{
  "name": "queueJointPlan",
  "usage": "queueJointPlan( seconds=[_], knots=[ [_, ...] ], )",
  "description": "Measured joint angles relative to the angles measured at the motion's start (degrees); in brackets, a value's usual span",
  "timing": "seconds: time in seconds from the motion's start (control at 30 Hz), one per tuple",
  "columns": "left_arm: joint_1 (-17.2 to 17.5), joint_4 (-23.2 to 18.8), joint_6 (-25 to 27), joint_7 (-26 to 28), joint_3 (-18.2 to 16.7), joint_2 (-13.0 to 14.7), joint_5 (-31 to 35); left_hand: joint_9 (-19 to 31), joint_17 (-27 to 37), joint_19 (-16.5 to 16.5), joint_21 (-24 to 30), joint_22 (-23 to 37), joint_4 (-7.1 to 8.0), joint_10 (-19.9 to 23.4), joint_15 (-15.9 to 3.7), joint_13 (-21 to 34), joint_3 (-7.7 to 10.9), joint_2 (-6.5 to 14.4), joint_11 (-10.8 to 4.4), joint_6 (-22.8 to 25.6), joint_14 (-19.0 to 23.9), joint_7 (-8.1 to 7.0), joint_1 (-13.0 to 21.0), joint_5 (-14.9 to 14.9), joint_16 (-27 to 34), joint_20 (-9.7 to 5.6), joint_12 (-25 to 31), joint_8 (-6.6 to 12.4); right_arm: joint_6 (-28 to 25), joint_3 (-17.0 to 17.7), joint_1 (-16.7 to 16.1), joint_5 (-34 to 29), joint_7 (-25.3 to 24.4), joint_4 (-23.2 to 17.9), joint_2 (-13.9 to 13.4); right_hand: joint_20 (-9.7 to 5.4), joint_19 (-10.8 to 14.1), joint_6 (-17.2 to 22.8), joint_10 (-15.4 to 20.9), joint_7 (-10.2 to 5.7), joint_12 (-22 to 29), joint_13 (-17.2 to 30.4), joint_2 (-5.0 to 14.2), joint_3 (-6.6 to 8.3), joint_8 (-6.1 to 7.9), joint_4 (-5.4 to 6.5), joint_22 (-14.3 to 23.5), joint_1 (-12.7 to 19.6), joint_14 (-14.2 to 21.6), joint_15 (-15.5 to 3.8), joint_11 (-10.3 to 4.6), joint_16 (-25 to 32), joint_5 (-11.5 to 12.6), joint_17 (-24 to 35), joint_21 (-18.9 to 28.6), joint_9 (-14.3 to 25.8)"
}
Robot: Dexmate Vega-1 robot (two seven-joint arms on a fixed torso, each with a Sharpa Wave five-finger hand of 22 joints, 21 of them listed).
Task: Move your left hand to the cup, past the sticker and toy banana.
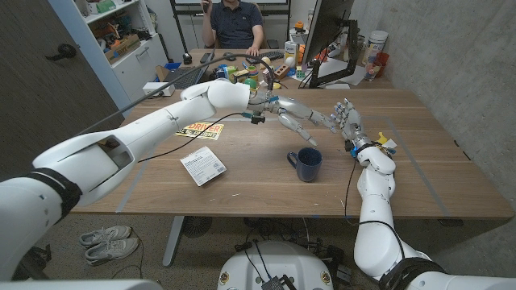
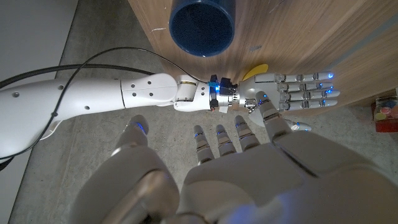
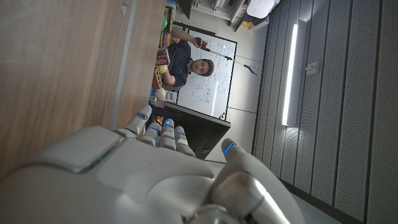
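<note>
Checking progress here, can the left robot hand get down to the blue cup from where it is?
Probably yes. The left robot hand hovers open just behind the blue cup, with bare table between them.

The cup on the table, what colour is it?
Dark blue. The cup shows best in the head view, standing on the wooden table.
</note>
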Motion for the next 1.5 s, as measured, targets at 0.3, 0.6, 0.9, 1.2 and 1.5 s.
queueJointPlan(
  seconds=[0.3,0.6,0.9,1.2,1.5],
  knots=[
    [0.0,-0.07,-0.25,-0.35,1.74,-0.15,2.33,0.0,-0.08,0.0,0.0,-0.23,-0.31,-0.3,-0.48,-0.01,-0.14,-0.09,-0.3,0.0,-0.47,0.0,1.1,0.0,-0.23,0.0,0.0,0.0,-0.18,-0.43,-0.79,0.4,-0.22,-1.09,0.22,0.0,0.0,0.0,-0.01,0.0,0.0,0.0,0.0,-0.19,0.45,0.18,0.0,0.0,-0.31,0.3,0.0,0.0,0.0,0.0,-0.44,0.0],
    [0.42,1.12,-1.61,2.38,3.12,-0.99,6.08,0.0,-0.16,-0.63,-0.62,-0.28,-0.54,-1.4,-0.62,0.27,0.09,-0.67,-0.05,-0.25,-3.0,0.19,4.38,0.0,-0.89,0.0,0.0,0.0,-0.53,-0.73,-1.52,0.78,-0.54,-2.01,0.31,0.0,0.01,0.32,-0.01,-0.32,0.0,0.0,0.0,-0.18,0.45,0.18,0.0,0.0,-0.31,0.3,0.0,0.0,0.0,0.0,-0.44,0.0],
    [0.74,2.47,-1.97,3.67,4.11,-1.85,7.51,-0.01,0.01,-0.63,-0.62,-0.28,-0.53,-0.57,-0.94,0.26,0.09,-0.49,0.0,-0.24,-2.69,0.19,5.61,0.0,-0.64,0.0,0.29,0.0,-0.95,-1.04,-1.99,1.09,-0.56,-2.71,0.28,0.0,0.01,0.32,-0.01,-0.32,0.0,0.0,0.0,-0.51,0.45,0.16,0.0,0.0,-0.31,0.3,0.0,0.0,0.0,0.0,-0.81,0.0],
    [0.77,3.32,-1.91,2.96,4.99,-2.66,7.66,-0.01,-0.16,0.08,-0.27,-0.28,-0.77,-0.36,-1.26,0.26,0.34,-0.24,-0.2,-0.24,-2.36,0.2,6.88,0.0,-0.55,-0.16,0.29,0.0,-1.24,-1.2,-2.33,1.32,-0.56,-3.15,0.17,0.0,0.01,0.31,-0.01,-0.32,0.0,0.0,0.32,-0.65,0.44,0.17,0.0,-0.32,-0.52,0.5,0.0,0.0,0.0,0.0,-0.89,0.0],
    [0.71,3.55,-1.36,0.76,5.36,-2.95,7.67,-0.01,-0.15,1.35,0.27,-0.27,-0.77,0.25,-1.65,0.26,0.34,-0.19,-0.2,-0.23,-1.57,0.2,7.88,0.0,-0.16,-0.1,0.29,0.0,-1.34,-1.29,-2.47,1.37,-0.56,-3.28,-0.01,0.0,0.01,0.31,-0.02,-0.32,0.0,0.0,0.01,-0.65,0.44,0.17,0.0,-0.63,-0.52,0.5,0.0,0.0,0.0,0.0,-0.89,0.0]
  ],
)
